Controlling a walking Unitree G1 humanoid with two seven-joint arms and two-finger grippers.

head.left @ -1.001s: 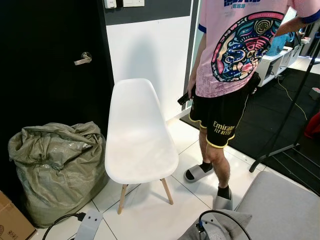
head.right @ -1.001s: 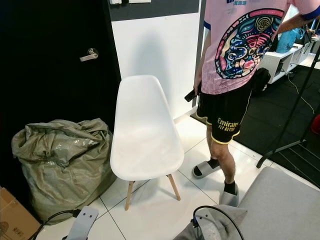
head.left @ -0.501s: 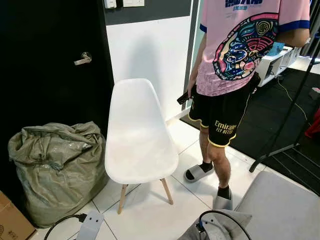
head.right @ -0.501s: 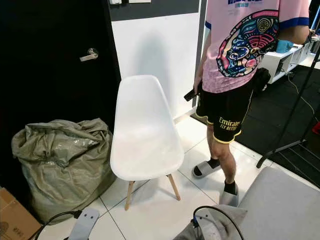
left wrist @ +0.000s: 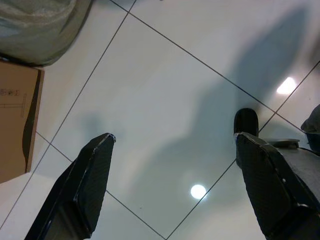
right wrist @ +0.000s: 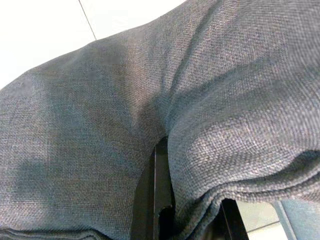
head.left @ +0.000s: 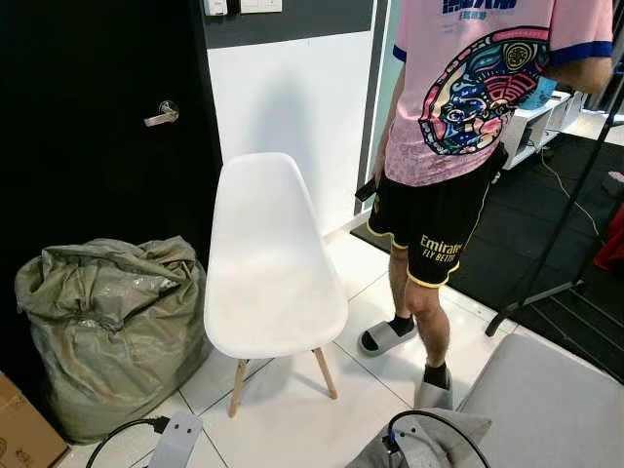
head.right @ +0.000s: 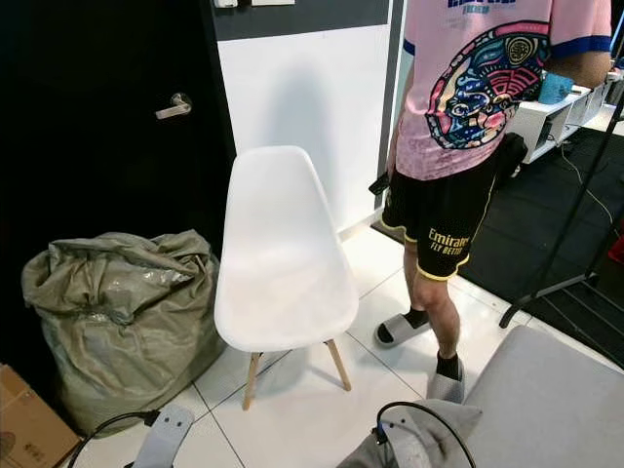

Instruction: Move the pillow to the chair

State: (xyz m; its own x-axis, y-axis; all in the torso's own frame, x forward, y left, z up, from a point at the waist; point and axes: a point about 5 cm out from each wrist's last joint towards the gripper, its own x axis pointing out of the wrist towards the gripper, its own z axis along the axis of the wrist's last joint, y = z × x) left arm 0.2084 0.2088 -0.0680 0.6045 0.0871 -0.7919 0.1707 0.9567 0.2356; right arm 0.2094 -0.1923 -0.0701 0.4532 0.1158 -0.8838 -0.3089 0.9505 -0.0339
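Pillow first: the grey woven-fabric pillow (right wrist: 200, 100) is bunched up low on the robot's right, its cloth folded over the right gripper (right wrist: 192, 220), and those black fingers are pinched into a fold of it, so the grab is made. You can catch its grey corner at the bottom edge of the head view too, beside the edge of a grey upholstered seat (head.left: 546, 400). Ahead stands the white moulded plastic chair with wooden legs (head.left: 273, 273), seat bare, nothing on it yet. So by my reading the pickup is done and the carry and set-down are left. The left gripper (left wrist: 172, 145) hangs over the white tiled floor (left wrist: 165, 90) with its fingers spread wide and nothing between them. To the chair's left slumps a crumpled olive-green sack (head.left: 112, 322), with a brown cardboard box (head.left: 24, 429) near it. Watch the person in the pink printed shirt and black shorts (head.left: 458, 146) standing just right of the chair: the pillow's route to the seat looks tight on that side.
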